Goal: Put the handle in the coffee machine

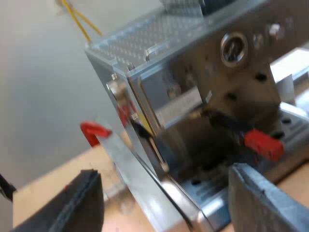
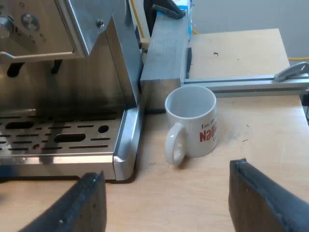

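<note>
Hovering at the espresso machine front corner, left end effector is sitting released, fingers wide apart, nothing btwn them. Right end effector is hanging low over the surface, also released & empty, w/ the mug just ahead, standing upright beside the drip tray. Handle is sticking out from the machine's front, dark shaft tilting down, red end showing nr one left finger, not touching. Can't tell if it's fully locked.
</note>
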{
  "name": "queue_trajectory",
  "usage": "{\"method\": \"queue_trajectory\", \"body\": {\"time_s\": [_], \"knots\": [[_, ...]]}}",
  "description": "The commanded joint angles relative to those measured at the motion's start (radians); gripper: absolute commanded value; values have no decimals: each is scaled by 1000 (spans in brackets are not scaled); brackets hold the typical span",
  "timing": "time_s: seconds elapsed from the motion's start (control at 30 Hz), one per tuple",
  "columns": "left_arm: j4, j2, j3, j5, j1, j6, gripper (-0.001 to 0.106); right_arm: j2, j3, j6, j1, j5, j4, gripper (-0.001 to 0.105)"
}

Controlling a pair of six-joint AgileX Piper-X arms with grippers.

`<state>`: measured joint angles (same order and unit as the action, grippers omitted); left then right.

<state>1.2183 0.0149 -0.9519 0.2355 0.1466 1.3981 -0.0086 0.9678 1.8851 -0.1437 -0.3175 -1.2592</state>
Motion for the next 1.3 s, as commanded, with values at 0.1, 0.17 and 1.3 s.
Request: {"method": "queue_trajectory", "body": {"time_s": [0.1, 0.17, 1.3], "knots": [[16, 141, 32, -26, -14, -4, 58, -47, 9, -4, -3, -8, 0, 57], [-11, 141, 43, -26, -14, 1, 58, -47, 9, -4, -3, -8, -2, 57], [-290, 137, 424, -30, 21, 149, 58, -43, -418, -4, -3, 1, 185, 57]]}}
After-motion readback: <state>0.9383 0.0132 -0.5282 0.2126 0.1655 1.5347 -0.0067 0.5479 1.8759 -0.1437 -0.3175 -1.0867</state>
